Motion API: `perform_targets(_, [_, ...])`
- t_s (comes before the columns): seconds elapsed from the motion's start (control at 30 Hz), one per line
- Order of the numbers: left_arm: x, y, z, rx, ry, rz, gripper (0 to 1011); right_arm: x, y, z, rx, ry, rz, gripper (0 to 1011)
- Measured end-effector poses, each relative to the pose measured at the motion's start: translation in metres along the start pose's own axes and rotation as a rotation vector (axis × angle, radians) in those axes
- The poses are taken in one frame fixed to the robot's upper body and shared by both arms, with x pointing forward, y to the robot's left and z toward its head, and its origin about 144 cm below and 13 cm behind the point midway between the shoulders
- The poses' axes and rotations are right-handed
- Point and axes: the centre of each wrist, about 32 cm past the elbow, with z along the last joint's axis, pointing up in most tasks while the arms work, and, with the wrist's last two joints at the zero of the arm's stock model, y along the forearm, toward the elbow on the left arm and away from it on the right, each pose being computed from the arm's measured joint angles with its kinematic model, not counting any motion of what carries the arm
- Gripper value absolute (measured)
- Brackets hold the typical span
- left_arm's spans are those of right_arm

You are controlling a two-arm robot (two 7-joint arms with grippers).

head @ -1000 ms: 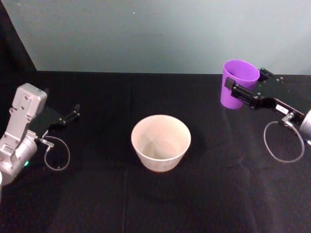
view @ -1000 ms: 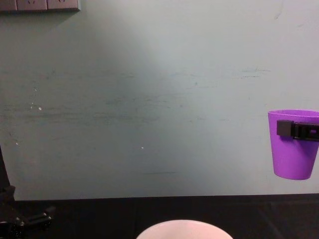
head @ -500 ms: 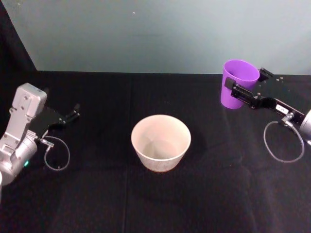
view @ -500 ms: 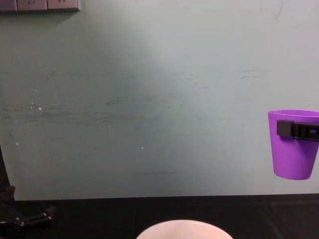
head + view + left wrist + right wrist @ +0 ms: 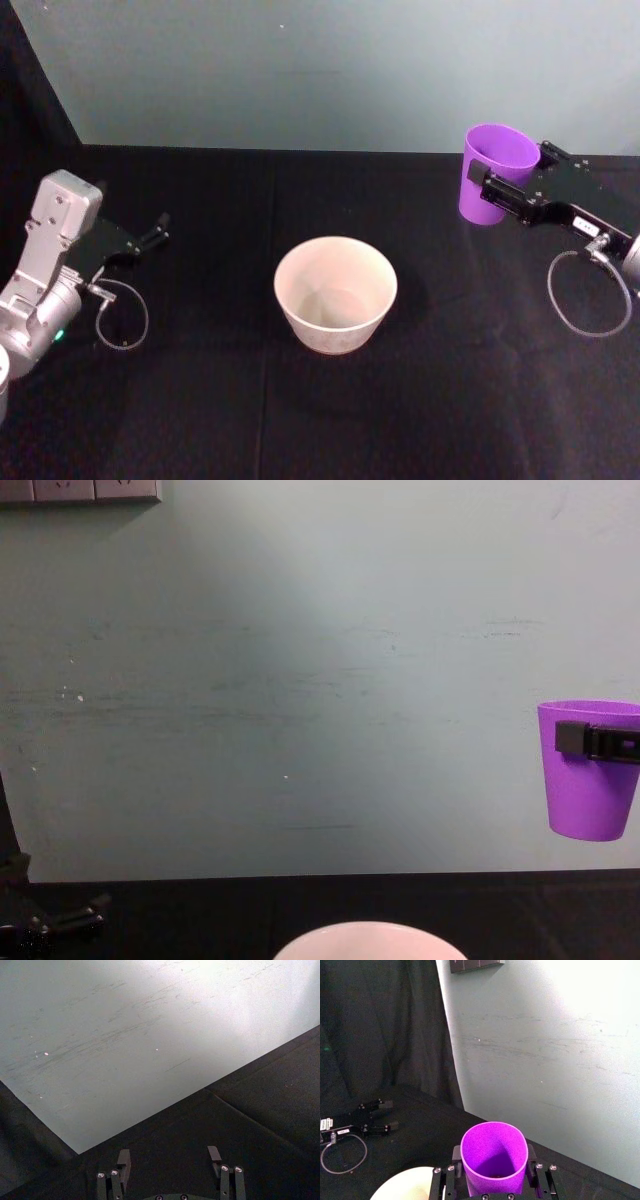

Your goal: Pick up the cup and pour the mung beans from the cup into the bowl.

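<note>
A lab-style robot test bench: a black cloth-covered table (image 5: 200,420) against a scuffed pale-green wall (image 5: 300,680), socket plates (image 5: 80,490) high up, a black drape (image 5: 380,1025) beside.

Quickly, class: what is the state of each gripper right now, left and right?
Left gripper: open, holding nothing.
Right gripper: shut on the cup, which is upright and off the table.
</note>
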Motion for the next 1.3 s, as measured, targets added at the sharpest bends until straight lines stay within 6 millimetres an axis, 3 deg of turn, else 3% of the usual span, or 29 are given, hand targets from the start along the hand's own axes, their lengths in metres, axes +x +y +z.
perform_targets(1.3, [0.0000,0.0000,0.0000,0.000,0.000,0.000,1000,0.0000,0.0000,0.0000,0.000,0.000,0.000,723])
